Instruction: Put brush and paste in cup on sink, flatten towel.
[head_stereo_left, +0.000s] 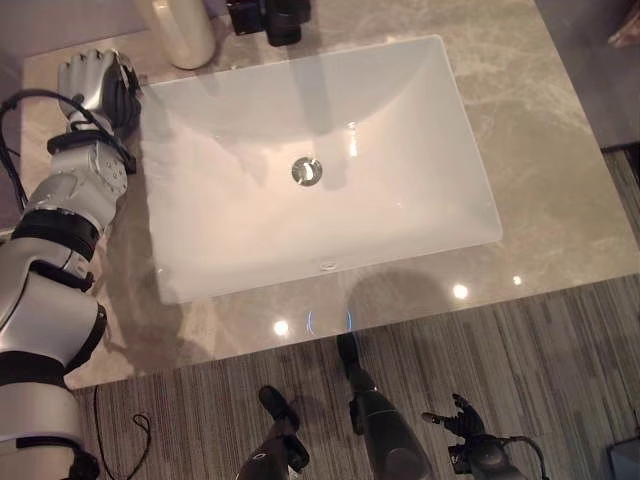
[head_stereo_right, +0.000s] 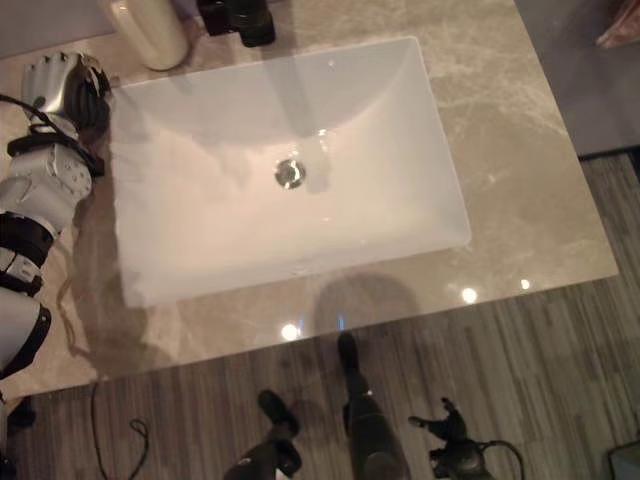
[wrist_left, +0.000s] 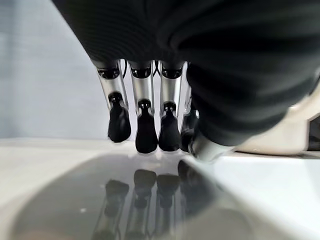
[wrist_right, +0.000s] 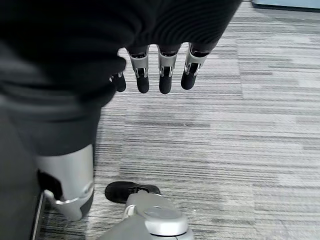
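A tall cream cup stands on the marble counter at the back left corner of the white sink. My left hand rests over the counter just left of the sink's back corner, a short way from the cup. In the left wrist view its fingers are curled in, with the tips just above the glossy counter and nothing in them; the cup shows beside them. My right hand hangs low over the striped floor, its fingers straight and holding nothing.
The sink's drain sits mid-basin. Dark fittings stand at the back edge beside the cup. A pinkish thing lies at the far right corner, past the counter. The counter's front edge runs above the striped carpet.
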